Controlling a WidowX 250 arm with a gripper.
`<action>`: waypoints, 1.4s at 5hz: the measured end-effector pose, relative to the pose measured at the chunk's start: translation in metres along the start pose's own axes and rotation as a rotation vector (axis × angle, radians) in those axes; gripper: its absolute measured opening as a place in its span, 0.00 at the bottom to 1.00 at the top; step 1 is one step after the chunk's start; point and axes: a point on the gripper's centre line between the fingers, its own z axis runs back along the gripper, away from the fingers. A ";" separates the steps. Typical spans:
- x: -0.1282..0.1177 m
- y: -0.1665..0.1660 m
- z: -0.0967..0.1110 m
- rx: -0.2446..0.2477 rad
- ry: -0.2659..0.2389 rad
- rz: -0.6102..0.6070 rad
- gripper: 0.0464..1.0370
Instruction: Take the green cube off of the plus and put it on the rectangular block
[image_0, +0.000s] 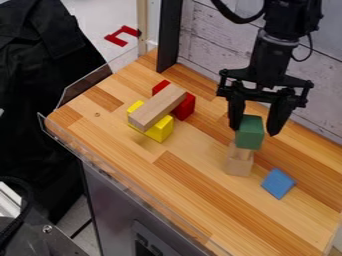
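We have the green cube (249, 132) resting on the pale wooden block (238, 162), which props it up. Our fingers (254, 131) are spread around the cube, probably for clearance to grip or back off. Well apart from it, yellow (159, 130) and red blocks (185, 107) support a wooden bar (157, 107).

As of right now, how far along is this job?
No step looks done: the green cube appears to be atop the pale wooden piece. Nothing looks grasped, though the gripper has its open fingers on either side of the cube. Left: grip it, lift it and set it on the rectangular block, which bridges the yellow and red blocks.
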 end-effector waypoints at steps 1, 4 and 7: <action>-0.001 0.001 -0.002 0.002 0.008 -0.005 0.50; -0.005 0.062 0.067 0.002 -0.099 -0.127 0.50; 0.003 0.121 0.039 0.063 -0.025 -0.532 0.50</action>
